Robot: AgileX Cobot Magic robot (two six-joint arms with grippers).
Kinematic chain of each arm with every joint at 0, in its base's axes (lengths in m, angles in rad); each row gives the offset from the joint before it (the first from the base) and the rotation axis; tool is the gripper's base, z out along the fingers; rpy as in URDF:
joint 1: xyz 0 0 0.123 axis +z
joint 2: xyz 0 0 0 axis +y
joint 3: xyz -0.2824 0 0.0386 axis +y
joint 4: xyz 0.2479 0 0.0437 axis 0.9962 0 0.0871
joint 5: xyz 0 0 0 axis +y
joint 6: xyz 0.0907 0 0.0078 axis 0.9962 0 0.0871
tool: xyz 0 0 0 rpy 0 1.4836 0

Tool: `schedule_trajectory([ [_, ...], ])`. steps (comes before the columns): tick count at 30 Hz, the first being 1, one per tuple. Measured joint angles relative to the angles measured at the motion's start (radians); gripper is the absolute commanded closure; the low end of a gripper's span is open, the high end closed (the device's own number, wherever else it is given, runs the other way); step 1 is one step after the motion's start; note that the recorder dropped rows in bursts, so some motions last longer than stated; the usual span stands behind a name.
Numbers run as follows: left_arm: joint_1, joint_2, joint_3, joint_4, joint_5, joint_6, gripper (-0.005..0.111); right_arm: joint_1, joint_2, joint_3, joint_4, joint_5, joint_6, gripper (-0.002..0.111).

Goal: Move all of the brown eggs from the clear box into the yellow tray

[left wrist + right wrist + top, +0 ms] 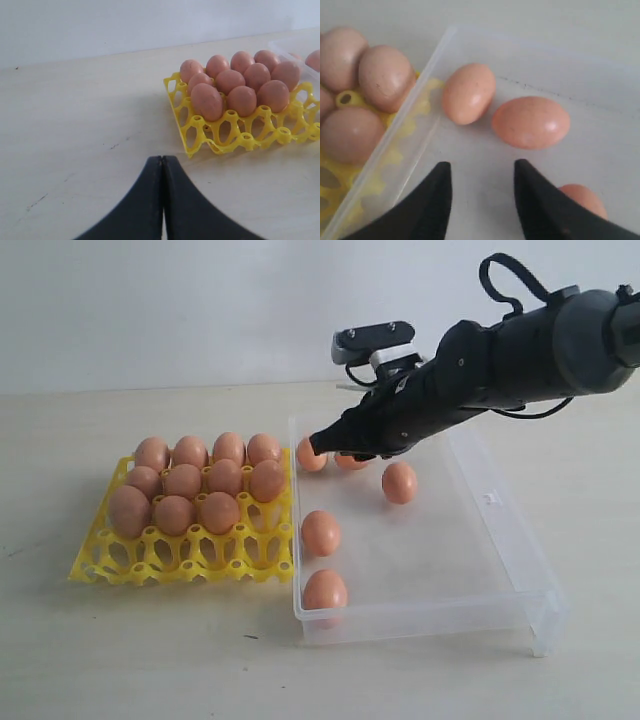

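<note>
- The yellow tray (pixel 180 562) sits on the table (pixel 150 660), right against the left wall of the clear box (pixel 440 560).
- Eleven brown eggs (pixel 182 480) fill the tray's far cells, and its nearest cells stand empty.
- Five more eggs lie in the clear box: two in the far left corner, one near the middle, and two along the left wall towards the camera.
- The right gripper (pixel 482 187) hangs over that far left corner with its fingers apart and nothing between them (the two corner eggs lie just ahead of the tips, untouched).
- The left gripper (pixel 162 200) hovers over bare table near the tray's outer side, its fingers pressed together and empty.
</note>
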Motion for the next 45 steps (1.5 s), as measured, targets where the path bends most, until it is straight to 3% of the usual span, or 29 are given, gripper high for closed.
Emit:
schedule_trajectory([
  [13,0.0,0.0,0.0,0.0,0.0,0.0,0.107,-0.099,0.1,-0.157,-0.031,0.156,0.01,0.05],
  [31,0.0,0.0,0.0,0.0,0.0,0.0,0.107,-0.103,0.159,-0.212,-0.037,0.38,-0.004,0.05],
  [45,0.0,0.0,0.0,0.0,0.0,0.0,0.107,-0.103,0.153,-0.212,-0.037,0.416,0.024,0.05],
])
